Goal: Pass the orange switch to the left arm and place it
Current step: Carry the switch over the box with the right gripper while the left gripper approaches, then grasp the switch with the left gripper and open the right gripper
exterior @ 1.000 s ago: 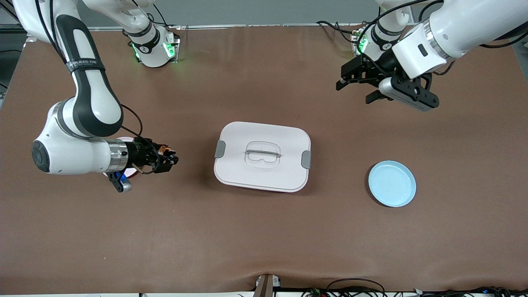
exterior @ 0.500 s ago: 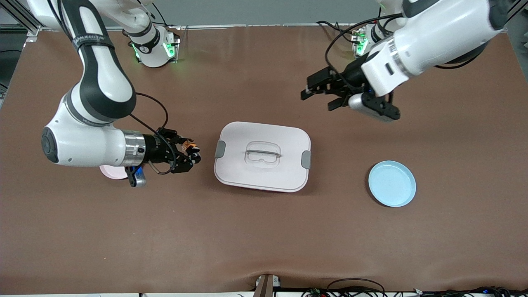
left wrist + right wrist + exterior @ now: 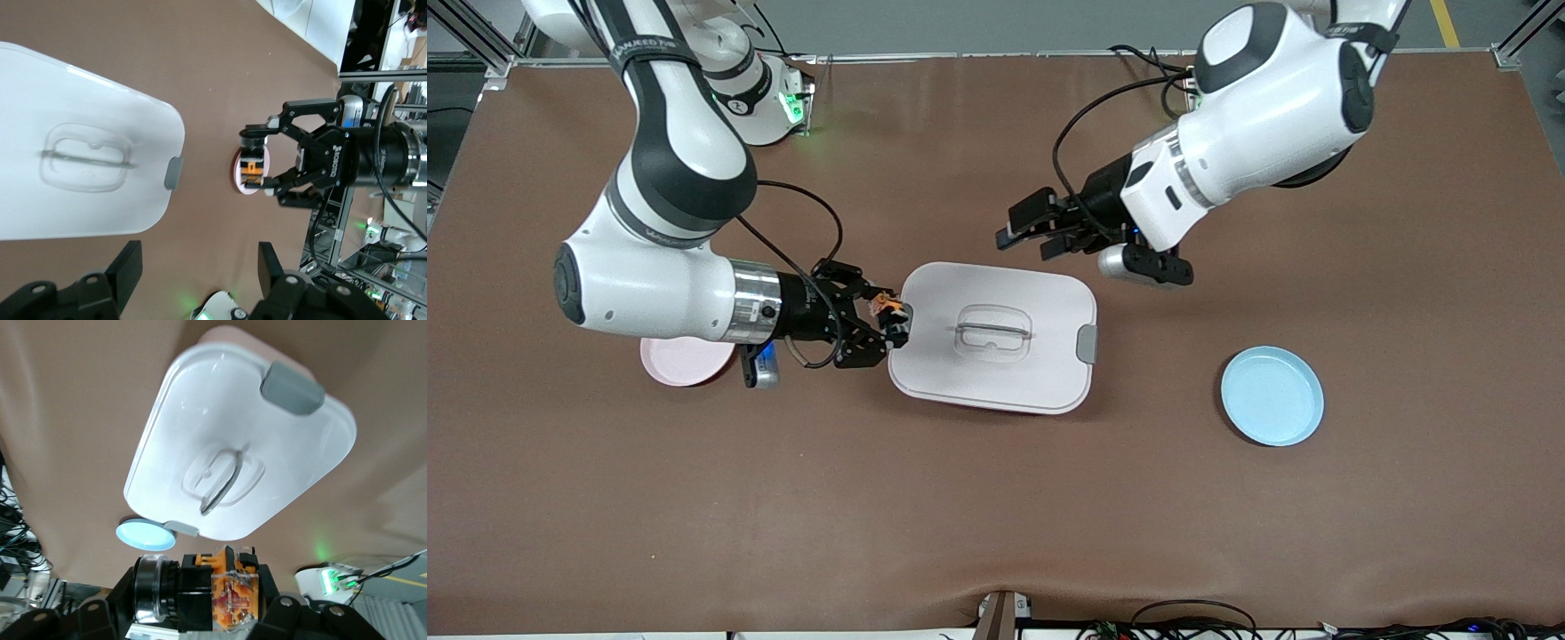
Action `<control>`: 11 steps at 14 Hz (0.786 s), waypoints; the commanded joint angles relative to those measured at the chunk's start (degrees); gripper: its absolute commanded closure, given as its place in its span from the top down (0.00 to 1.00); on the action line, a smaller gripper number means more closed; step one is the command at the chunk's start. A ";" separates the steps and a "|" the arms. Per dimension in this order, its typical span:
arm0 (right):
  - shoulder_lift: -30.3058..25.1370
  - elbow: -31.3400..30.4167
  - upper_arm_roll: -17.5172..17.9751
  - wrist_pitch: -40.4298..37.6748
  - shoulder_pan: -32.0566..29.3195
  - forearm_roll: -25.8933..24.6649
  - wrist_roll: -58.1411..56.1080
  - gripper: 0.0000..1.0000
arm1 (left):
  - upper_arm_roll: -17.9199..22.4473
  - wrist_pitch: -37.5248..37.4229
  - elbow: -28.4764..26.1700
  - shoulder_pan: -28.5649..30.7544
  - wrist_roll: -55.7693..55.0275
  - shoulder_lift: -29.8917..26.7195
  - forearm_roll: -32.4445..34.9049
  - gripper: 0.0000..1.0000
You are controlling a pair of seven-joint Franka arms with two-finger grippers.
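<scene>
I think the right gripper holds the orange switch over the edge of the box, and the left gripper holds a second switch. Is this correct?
Not quite. The left gripper holds nothing; the left wrist view shows its fingers apart and bare. The right gripper does hold the orange switch over the edge of the box.

We see a smooth, glossy white plastic box (image 3: 996, 356) with matt grey latches, a matt brown cloth-like table (image 3: 960, 516), glossy white arm shells, matt black grippers, a translucent orange plastic switch (image 3: 230, 590).
</scene>
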 commanded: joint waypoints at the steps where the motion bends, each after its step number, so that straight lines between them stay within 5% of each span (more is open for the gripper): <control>1: -0.04 1.11 -0.60 2.67 2.81 1.46 5.66 0.00 | -0.21 6.06 0.41 -2.10 -0.61 2.90 -1.20 0.77; 5: 0.13 2.08 -0.69 4.71 5.36 1.19 10.06 0.00 | -0.21 14.85 0.76 -5.44 -1.05 6.60 -1.20 0.74; 11: 0.48 5.42 -0.96 4.80 7.56 0.75 14.20 0.00 | -0.21 18.29 1.20 -7.38 -0.96 9.32 -1.11 0.69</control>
